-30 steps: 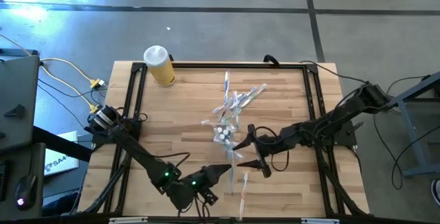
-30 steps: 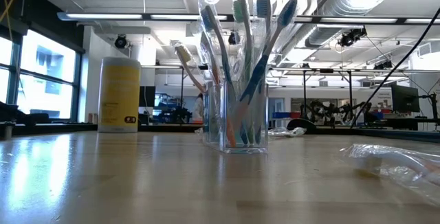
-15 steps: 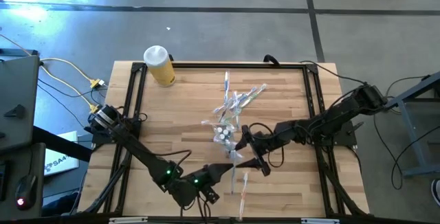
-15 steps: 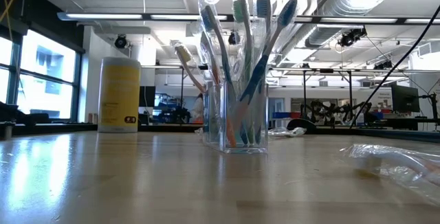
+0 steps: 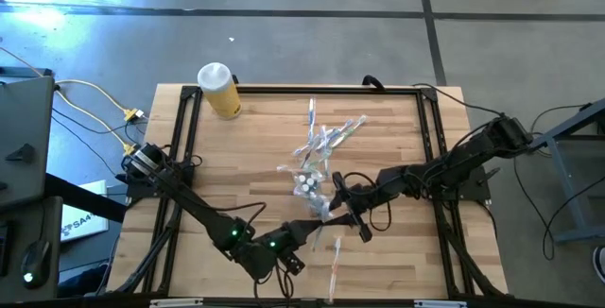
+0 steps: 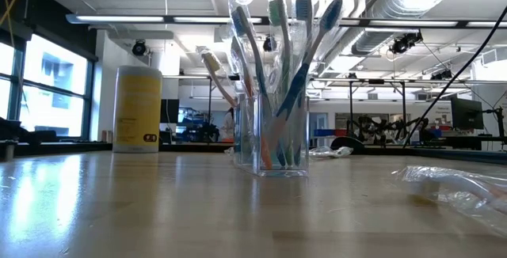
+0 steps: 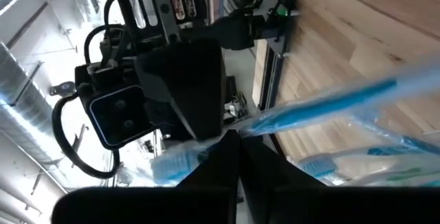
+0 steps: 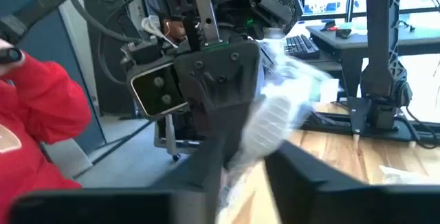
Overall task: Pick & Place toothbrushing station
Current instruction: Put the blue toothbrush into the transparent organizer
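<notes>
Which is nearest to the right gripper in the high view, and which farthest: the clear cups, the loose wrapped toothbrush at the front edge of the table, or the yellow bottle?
Measured from the right gripper:
1. Clear cups, just beside it toward the table's middle.
2. Wrapped toothbrush, at the table's front edge.
3. Yellow bottle, at the far left corner, clearly farthest.

Two clear cups; about six toothbrushes standing inside. One yellow bottle. Two arms.
</notes>
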Controlling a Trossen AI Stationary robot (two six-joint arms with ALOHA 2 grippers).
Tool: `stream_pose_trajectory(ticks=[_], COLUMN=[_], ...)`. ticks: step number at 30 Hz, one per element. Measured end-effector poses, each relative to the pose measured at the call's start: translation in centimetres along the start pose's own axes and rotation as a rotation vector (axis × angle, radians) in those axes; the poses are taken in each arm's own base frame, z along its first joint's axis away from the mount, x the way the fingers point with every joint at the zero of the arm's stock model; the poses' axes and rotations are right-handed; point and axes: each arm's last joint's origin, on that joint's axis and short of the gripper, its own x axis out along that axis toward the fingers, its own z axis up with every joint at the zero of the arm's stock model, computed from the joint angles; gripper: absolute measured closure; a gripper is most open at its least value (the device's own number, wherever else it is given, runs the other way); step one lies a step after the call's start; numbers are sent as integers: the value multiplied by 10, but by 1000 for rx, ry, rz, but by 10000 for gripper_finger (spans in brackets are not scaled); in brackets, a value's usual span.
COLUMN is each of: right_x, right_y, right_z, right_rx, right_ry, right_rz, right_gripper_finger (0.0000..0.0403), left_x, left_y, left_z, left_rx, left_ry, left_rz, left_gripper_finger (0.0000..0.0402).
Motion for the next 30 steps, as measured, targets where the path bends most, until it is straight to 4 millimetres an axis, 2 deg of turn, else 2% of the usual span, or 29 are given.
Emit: stream_pose_trajectory(ticks=[3,4,10,12,15,20,22,25,30], right_x=[0,0,0,0,0,-1,-1,-1,-1], right_y=[0,0,1,1,0,1,0,-1,-5], right_z=[0,0,-2,-2,-2,-2,-2,-3,-6], right_rx=[-45,-56,-60,-60,-60,-82,-98,-137,-229], right_ry=[3,5,17,17,24,24,33,43,80], right_rz=[0,0,19,19,15,15,11,-41,-166], right_gripper_finger=[379,387,393,394,395,395,395,395,395], left_x=[0,0,0,-1,-4,-11,-16,-29,-52], left_y=[0,0,-1,-3,-6,0,4,13,29], left_z=[0,0,2,2,3,6,7,8,3], left_rx=[-21,-22,-132,-92,-53,-120,-191,-401,-620], left_ry=[2,2,-77,-70,-60,-38,30,158,244], left_rz=[0,0,-24,-38,-48,0,40,119,181], left_gripper_finger=[402,402,400,393,365,303,286,271,272])
